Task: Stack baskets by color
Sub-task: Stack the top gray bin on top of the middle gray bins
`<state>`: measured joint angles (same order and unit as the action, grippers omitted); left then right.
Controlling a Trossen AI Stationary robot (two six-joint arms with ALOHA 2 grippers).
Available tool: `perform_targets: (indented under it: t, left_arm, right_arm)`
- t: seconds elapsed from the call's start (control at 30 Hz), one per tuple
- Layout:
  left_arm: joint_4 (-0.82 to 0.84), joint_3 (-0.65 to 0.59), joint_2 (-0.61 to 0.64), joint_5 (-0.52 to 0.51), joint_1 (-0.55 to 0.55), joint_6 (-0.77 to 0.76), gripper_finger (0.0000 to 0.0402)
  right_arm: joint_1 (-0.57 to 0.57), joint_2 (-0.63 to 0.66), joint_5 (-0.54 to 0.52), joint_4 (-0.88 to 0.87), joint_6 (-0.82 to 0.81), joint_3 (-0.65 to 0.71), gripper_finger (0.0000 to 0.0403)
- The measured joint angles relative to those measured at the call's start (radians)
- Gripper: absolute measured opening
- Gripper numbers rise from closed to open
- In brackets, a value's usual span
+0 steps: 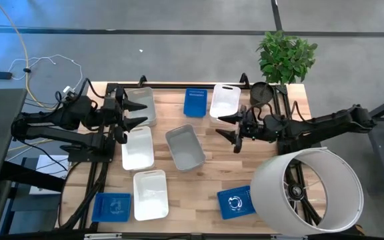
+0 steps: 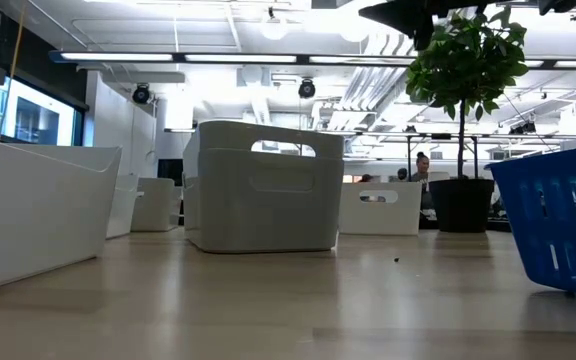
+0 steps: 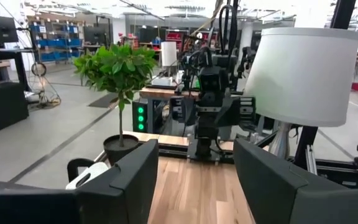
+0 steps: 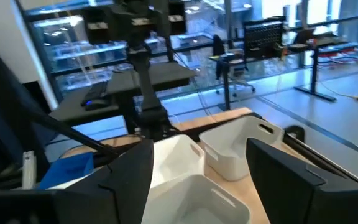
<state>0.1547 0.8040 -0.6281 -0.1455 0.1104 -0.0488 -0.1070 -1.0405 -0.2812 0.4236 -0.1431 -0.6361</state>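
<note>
no stacks yet: white baskets (image 1: pixel 137 147), grey basket (image 1: pixel 185 147) and blue baskets (image 1: pixel 195 102) scattered singly across table (image 1: pixel 199 180). left gripper (image 1: pixel 135 114) and right gripper (image 1: pixel 227 129) part open, empty, raised at opposite sides. only high view shows whole layout; low view just nearest few

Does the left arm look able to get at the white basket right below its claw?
Probably yes. The left claw is open and empty, the white basket lies just beside it, and nothing sits between them.
</note>
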Motion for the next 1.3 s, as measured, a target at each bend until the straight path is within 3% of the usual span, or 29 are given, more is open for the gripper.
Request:
perform_targets:
  t: [0.2,0.33,0.6,0.83,1.1,1.3]
  left_arm:
    - [0.007,0.0,0.0,-0.002,0.0,0.0,0.0197]
    - [0.022,0.012,-0.032,-0.09,0.001,-0.05,0.0196]
    - [0.516,0.231,-0.292,-0.188,0.079,-0.073,0.0192]
    - [0.686,0.212,-0.468,-0.085,0.245,-0.125,0.0193]
    - [0.696,0.186,-0.661,-0.04,0.395,-0.169,0.0193]
    - [0.706,0.186,-0.777,0.014,0.439,-0.185,0.0193]
  right_arm:
    - [0.0,0.0,0.029,0.0,0.02,0.0,0.0243]
    - [0.001,0.0,0.016,0.0,0.009,0.0,0.0243]
    - [0.001,0.0,0.0,-0.003,-0.036,0.0,0.0243]
    - [0.001,0.0,0.0,-0.016,-0.039,0.0,0.0243]
    - [0.001,0.0,0.0,-0.016,-0.041,0.0,0.0243]
    - [0.001,0.0,0.0,-0.016,-0.042,0.0,0.0243]
